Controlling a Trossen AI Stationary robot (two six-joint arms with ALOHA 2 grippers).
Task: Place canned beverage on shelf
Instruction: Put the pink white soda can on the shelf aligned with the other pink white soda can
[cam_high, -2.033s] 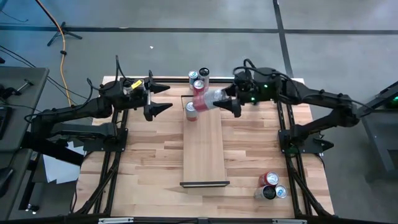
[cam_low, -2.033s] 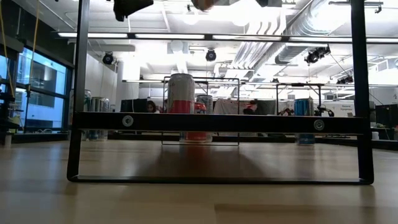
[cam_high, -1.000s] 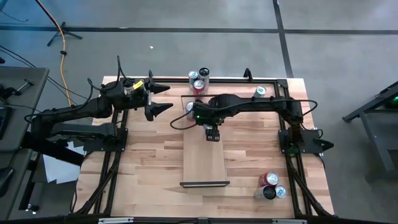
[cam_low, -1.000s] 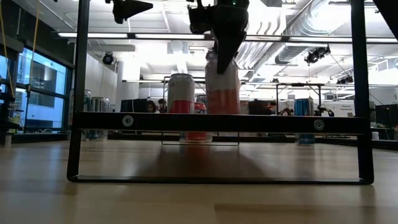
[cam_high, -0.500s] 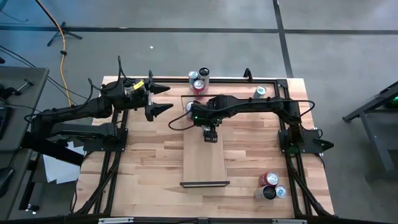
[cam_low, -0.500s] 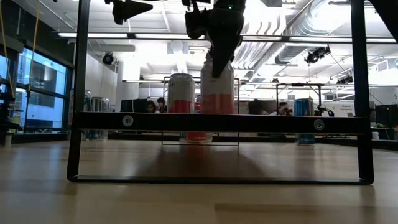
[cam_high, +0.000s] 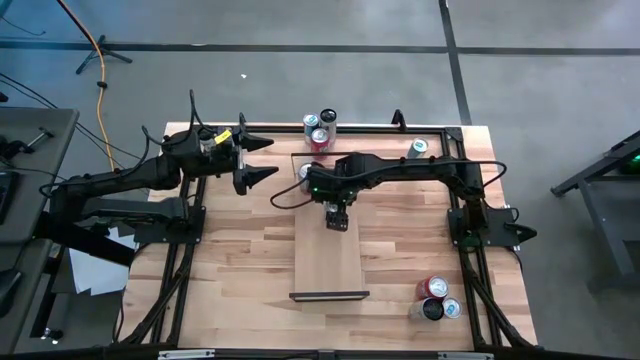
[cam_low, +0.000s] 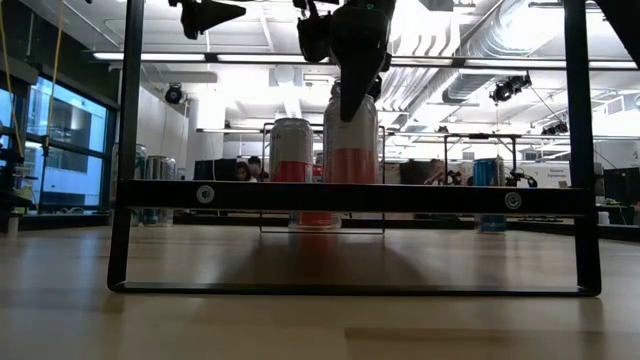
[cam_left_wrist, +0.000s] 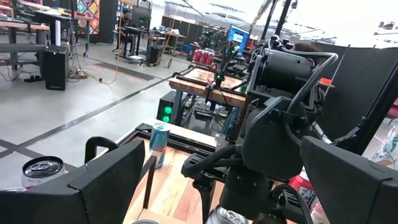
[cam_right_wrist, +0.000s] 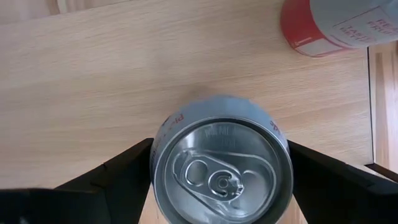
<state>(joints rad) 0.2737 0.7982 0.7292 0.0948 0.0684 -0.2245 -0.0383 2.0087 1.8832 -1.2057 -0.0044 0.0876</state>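
- We see the right gripper (cam_high: 337, 217) over the shelf (cam_high: 327, 262), its jaws clamped on either side of the can (cam_right_wrist: 221, 167) — it hangs straight below them.
- The can stands upright on the plank toward its far end, long axis vertical, pull-tab top facing up at the wrist.
- A second can (cam_low: 292, 170) stands just beyond it.
- We judge the release hinges on that upright seat; the jaws need only part sideways.
- The left gripper (cam_high: 256, 160) waits open, off to the side above the desk (cam_high: 250, 250) — the right arm is nearer.

the shelf (cam_high: 328, 250) lies on the table (cam_high: 240, 250), carrying two cans (cam_low: 350, 150).
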